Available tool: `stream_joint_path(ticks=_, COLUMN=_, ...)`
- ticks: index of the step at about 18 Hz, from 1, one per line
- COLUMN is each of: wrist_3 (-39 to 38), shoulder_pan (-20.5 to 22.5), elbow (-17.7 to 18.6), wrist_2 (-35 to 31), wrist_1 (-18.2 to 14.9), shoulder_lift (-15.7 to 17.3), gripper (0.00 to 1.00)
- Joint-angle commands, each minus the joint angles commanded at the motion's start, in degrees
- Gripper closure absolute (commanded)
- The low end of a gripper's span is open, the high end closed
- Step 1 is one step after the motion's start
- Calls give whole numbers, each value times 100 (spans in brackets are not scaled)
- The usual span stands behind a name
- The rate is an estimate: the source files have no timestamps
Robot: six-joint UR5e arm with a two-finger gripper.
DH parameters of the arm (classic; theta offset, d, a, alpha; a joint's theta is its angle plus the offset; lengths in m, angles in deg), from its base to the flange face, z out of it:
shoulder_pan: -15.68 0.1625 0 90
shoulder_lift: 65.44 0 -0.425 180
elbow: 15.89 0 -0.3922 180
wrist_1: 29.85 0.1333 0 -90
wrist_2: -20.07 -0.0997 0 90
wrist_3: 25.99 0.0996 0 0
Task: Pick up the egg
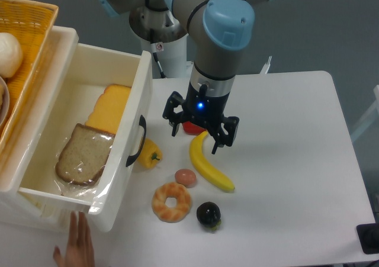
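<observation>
Below the spread pincer [201, 131] lies the egg [185, 177], untouched.

A white table [296, 160] carries a white drawer box [89, 131] at its left side, a black handle on the wall facing the food. Taking the banana [210, 167] as landmark: a red item [192, 128] peeks out just behind its top end, the egg [185, 177] lies just left of its lower half, and a yellow pepper [151, 154] sits farther left, against the box. The doughnut [172, 202] lies in front of the egg, and a dark round fruit [208, 214] lies in front of the banana's near end.
</observation>
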Motion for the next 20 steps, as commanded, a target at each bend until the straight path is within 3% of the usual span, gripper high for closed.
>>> stream_joint_path(ticks=7, wrist_3=53, shoulder_pan=-26, elbow=-9, wrist_2=-53, wrist_1=26, shoulder_lift=-44, gripper=0)
stream_joint_path(ticks=20, wrist_3=-53, shoulder_pan=-26, elbow=70, wrist_2=-26, wrist_1=607, shoulder_lift=-387, gripper=0)
